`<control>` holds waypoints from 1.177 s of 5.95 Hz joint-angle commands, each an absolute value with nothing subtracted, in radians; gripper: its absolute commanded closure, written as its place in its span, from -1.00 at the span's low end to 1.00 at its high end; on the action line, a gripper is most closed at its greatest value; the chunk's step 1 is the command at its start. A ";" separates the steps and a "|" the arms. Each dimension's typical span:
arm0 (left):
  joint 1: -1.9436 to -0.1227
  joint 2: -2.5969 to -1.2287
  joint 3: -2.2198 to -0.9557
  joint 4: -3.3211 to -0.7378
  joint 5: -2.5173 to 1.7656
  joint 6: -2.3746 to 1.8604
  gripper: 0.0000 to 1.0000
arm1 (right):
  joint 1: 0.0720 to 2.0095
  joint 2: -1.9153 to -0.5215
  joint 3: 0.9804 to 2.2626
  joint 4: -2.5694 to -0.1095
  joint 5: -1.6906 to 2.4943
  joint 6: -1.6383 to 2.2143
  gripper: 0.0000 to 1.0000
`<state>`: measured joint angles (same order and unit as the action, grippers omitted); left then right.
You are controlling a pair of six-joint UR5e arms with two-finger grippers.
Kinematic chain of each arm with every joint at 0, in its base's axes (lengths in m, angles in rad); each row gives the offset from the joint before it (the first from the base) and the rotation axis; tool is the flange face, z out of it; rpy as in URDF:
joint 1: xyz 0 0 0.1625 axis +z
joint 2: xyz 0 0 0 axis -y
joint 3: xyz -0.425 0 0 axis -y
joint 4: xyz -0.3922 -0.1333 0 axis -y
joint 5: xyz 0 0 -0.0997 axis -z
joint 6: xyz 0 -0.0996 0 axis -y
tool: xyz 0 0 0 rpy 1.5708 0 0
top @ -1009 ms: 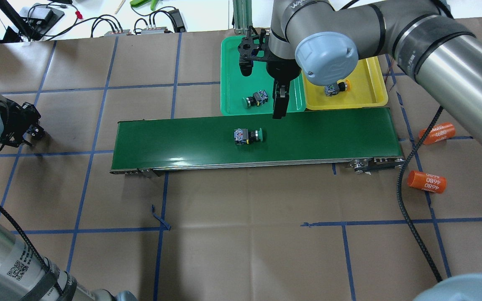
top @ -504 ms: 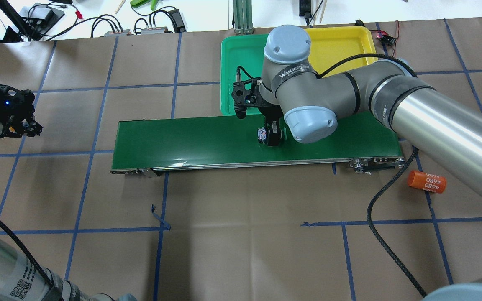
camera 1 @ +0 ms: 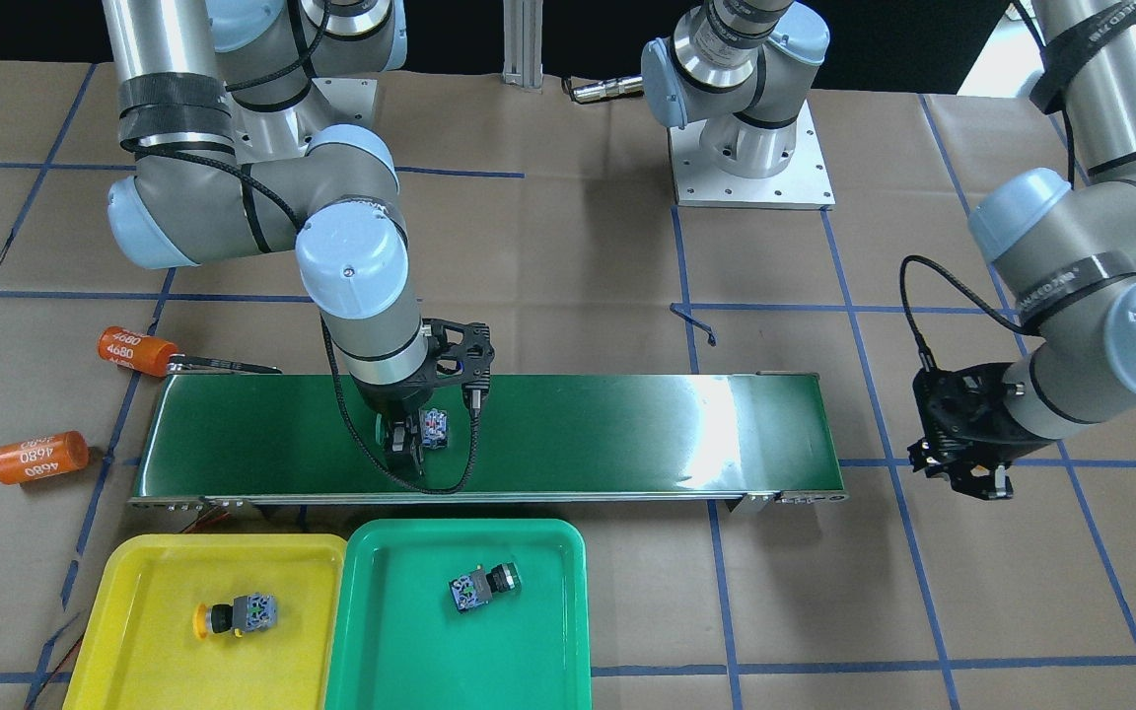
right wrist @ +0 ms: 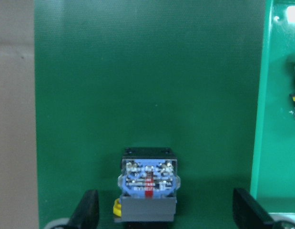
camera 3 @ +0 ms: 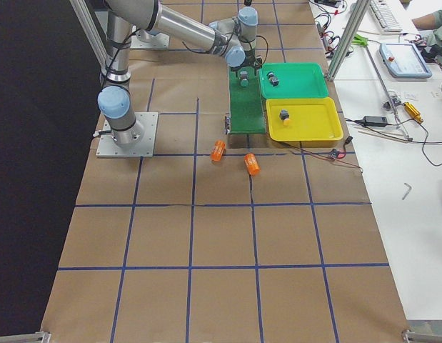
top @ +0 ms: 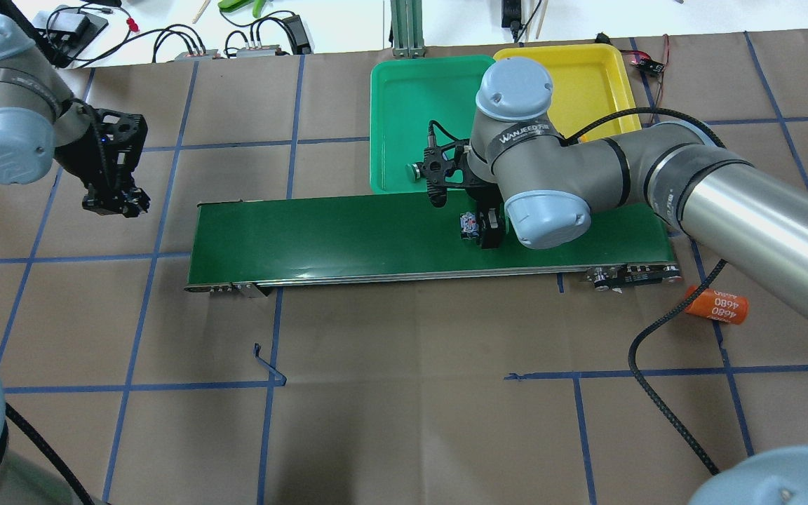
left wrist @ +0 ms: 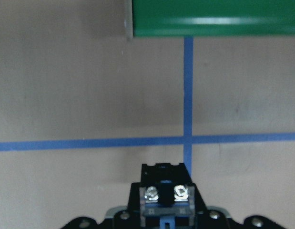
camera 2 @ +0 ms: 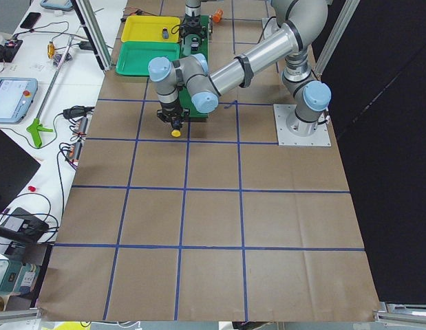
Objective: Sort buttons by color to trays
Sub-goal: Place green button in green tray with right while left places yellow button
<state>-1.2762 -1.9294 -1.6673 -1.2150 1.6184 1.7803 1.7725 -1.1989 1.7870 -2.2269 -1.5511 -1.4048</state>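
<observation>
A button (top: 470, 226) lies on the dark-green belt (top: 341, 231), its grey-blue block showing and its cap hidden. My right gripper (top: 488, 229) is down over it, open. In the right wrist view the button (right wrist: 147, 191) sits between the two widely spread fingers (right wrist: 89, 212). My left gripper (top: 115, 203) hangs over the paper off the belt's left end, shut on a yellow-capped button (camera 2: 175, 133). A green-capped button (camera 1: 484, 587) lies in the green tray (camera 1: 381, 641). A yellow-capped one (camera 1: 233, 616) lies in the yellow tray (camera 1: 144, 671).
Two orange "4680" cylinders (camera 1: 134, 350) (camera 1: 38, 457) lie on the paper off the belt's end on my right. The two trays stand side by side along the belt's far edge. A black cable (top: 663, 393) trails over the paper near my right arm.
My right gripper came down from the green tray's edge onto the belt and moved right with the button. My left arm swung farther from the robot and toward the belt.
</observation>
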 commanded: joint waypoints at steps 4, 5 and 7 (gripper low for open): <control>-1.534 -1.902 -1.802 -1.106 1.605 1.467 -0.77 | 1.590 -1.274 1.793 -2.209 -1.598 -1.607 0.68; -1.534 -1.887 -1.813 -1.108 1.605 1.451 -0.91 | 1.568 -1.299 1.784 -2.221 -1.586 -1.629 0.68; -1.540 -1.742 -1.790 -1.289 1.611 1.025 -0.92 | 1.583 -1.196 1.602 -2.220 -1.522 -1.611 0.66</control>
<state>-1.5371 -1.8190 -1.7970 -1.1995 1.6093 1.2270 1.5782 -1.2539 1.6894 -2.2200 -1.5582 -1.6153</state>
